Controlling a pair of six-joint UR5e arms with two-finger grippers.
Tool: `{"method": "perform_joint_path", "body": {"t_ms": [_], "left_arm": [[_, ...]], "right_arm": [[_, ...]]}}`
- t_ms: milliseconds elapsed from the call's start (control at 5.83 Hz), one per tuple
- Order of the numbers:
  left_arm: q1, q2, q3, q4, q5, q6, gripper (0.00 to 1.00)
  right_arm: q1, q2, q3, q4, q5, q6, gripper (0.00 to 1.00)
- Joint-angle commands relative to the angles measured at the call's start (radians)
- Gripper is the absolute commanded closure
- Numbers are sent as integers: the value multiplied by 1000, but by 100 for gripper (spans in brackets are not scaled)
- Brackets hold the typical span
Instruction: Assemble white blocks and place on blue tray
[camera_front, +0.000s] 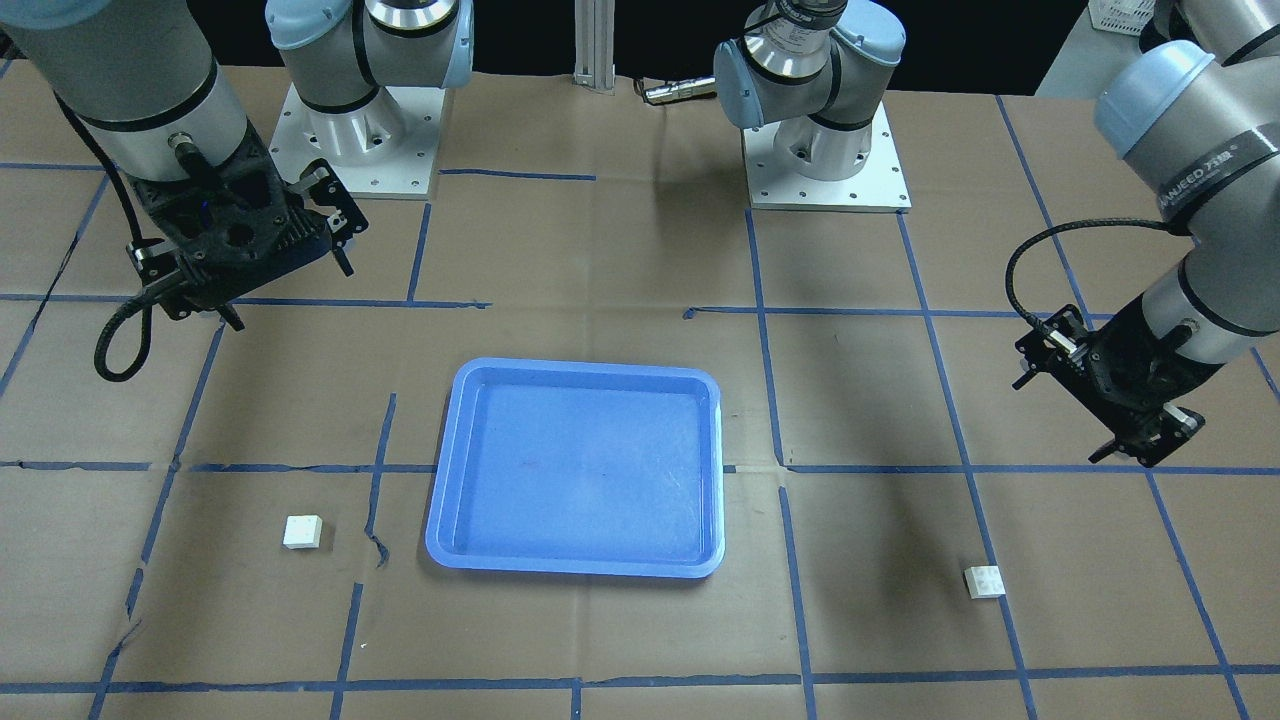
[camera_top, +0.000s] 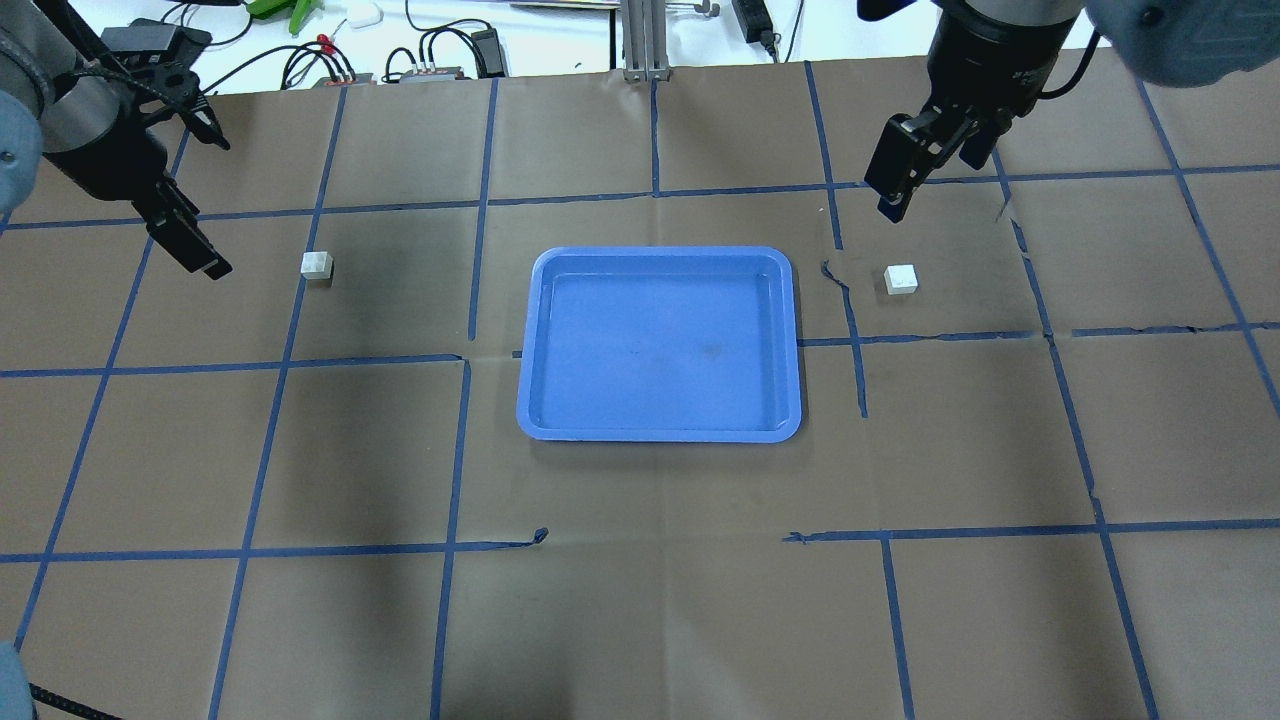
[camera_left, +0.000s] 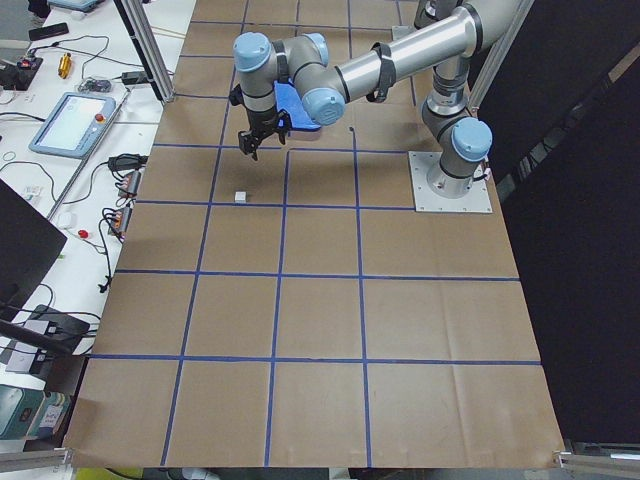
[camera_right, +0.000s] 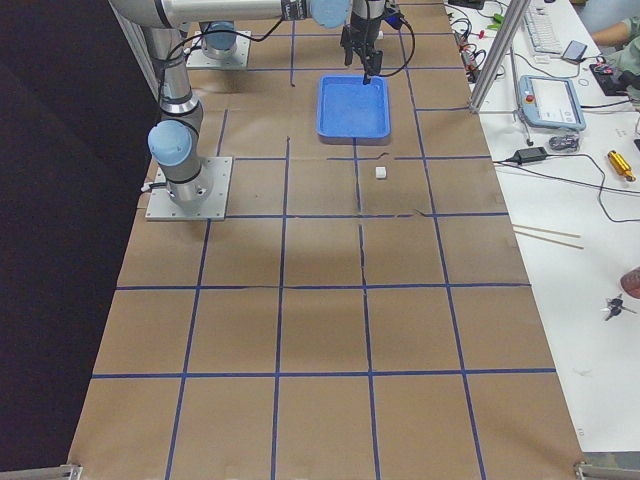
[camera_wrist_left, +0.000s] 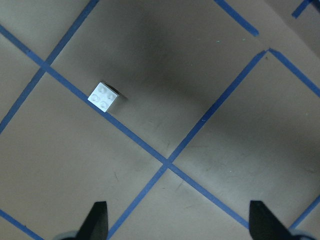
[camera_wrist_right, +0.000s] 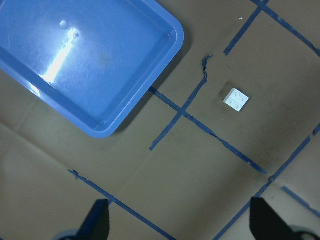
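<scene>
**Two white blocks sit apart, one on each side of the blue tray**

On the far left, the left pincer (camera_wrist_left: 177, 222) hangs in the air over the brown tabletop (camera_top: 640, 620). Its two black fingers (camera_wrist_left: 97, 220) stand wide apart and hold nothing. It does not touch any block.

Next comes the left white block (camera_top: 316, 264). It sits flat on the tabletop with its four round studs facing up. It is just beside a blue tape line (camera_top: 300, 300) and well apart from the tray.

In the middle lies the blue tray (camera_top: 527, 380). It rests flat on the tabletop. Its bottom looks scuffed, and it shines in the right wrist view.

To the right of the tray is the right white block (camera_top: 900, 279). Its studs face up too. It sits near a torn strip of blue tape (camera_top: 855, 350). It is close to the tray but not touching it.

On the far right, the right pincer (camera_wrist_right: 179, 222) hangs over the tabletop. Its fingers are spread wide and grip nothing. The two blocks are not joined, and neither one is on the tray
</scene>
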Motion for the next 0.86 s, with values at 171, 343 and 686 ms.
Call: {"method": "perform_joint_path", "body": {"t_ms": [171, 343, 686], "left_arm": [[70, -113, -5, 125, -134, 456, 2], [72, -170, 7, 189, -178, 489, 2], [76, -263, 7, 289, -336, 442, 2]], "right_arm": [[-118, 51, 0, -85, -17, -616, 0], [-147, 75, 0, -106, 30, -768, 0], [-207, 137, 0, -125, 128, -1083, 0]]}}
